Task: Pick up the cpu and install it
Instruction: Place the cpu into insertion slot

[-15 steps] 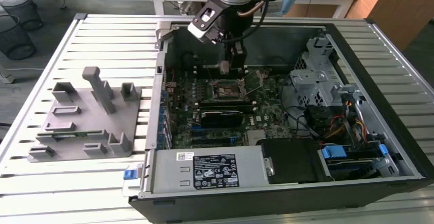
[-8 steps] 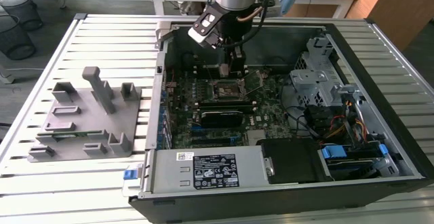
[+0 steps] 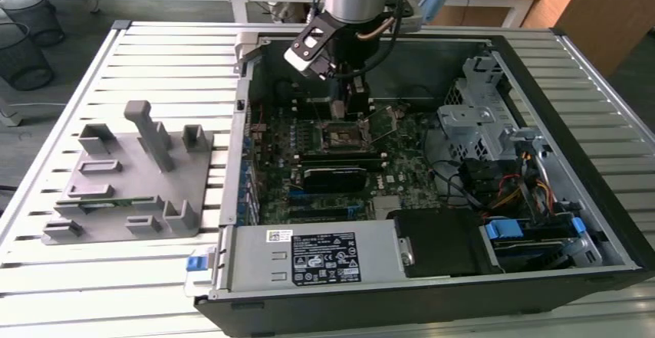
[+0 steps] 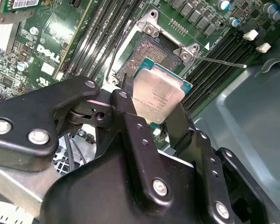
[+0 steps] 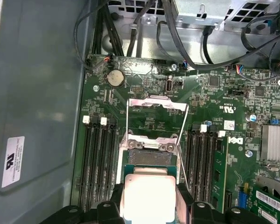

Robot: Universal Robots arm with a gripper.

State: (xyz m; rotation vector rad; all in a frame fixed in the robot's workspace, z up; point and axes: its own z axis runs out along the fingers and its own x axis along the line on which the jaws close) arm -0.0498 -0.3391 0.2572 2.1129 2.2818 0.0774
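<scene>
- Slatted metal table [image 3: 153, 277]: carries all the rest.
- Open computer case [image 3: 409, 311]: lies on its side, takes up the table from its middle to the edge on the exterior view's right.
- Grey holder fixture [image 3: 133, 188]: stands near the table's edge on the exterior view's left, well apart from the case.
- Motherboard [image 5: 144, 116]: lines the case floor.
- Gripper [image 4: 155, 111]: hangs inside the case over the motherboard, pinches the cpu by two opposite edges.
- CPU socket [image 4: 147, 53]: sits uncovered, load plate [image 5: 156, 105] raised.
- cpu [image 4: 158, 95]: hangs tilted close over the socket, metal top showing, not yet in it.
</scene>
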